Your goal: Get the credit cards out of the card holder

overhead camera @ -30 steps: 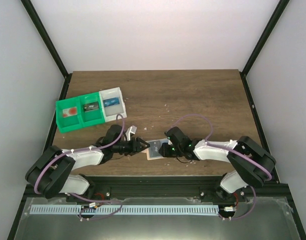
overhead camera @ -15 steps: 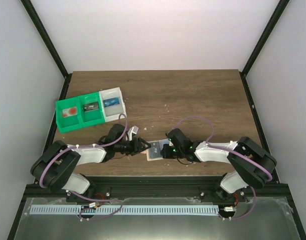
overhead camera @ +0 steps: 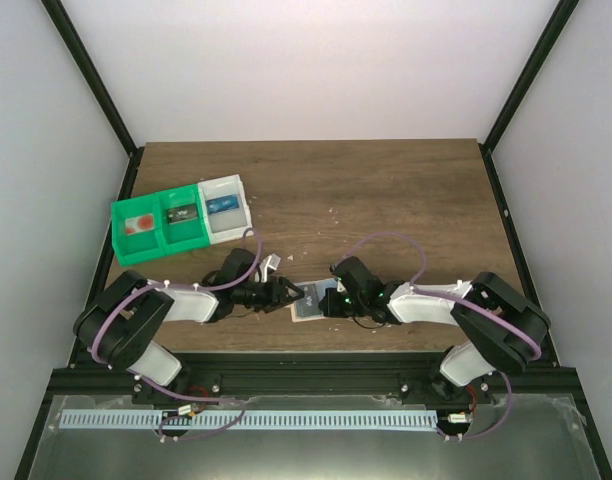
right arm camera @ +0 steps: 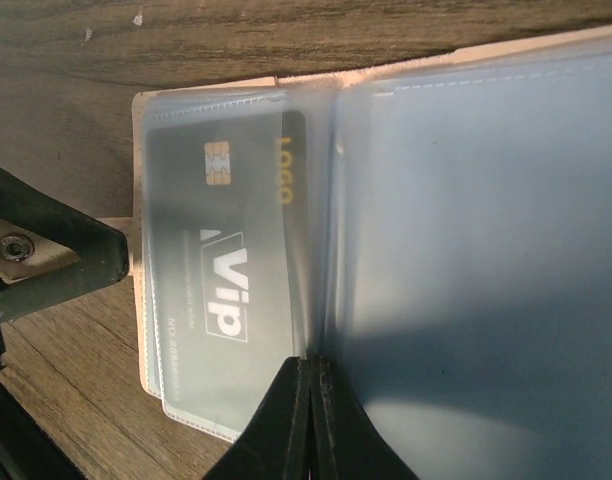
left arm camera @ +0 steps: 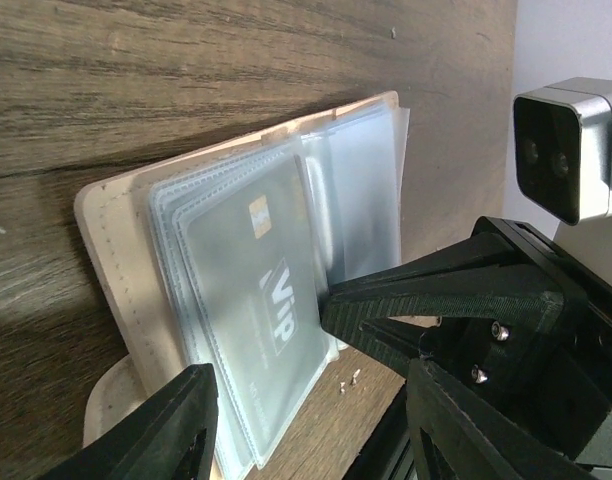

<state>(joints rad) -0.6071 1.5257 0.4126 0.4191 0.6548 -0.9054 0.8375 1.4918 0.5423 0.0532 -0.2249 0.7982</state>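
Lying open by near edge of table [overhead camera: 386, 190], about mid-width: holder [overhead camera: 308, 300], VIP card [right arm camera: 236, 290] in clear sleeve. L gripper [left arm camera: 306, 400] half open, fingers straddling holder's end. R gripper [right arm camera: 308, 400] clenched at sleeve fold just beside card; can't tell if leaf pinched.

The card holder [overhead camera: 308, 301] lies at the middle of the table's [overhead camera: 386, 200] near edge (a credit card [left arm camera: 271, 300] tucked in its sleeve); the bins [overhead camera: 158, 250] sit near the left edge.
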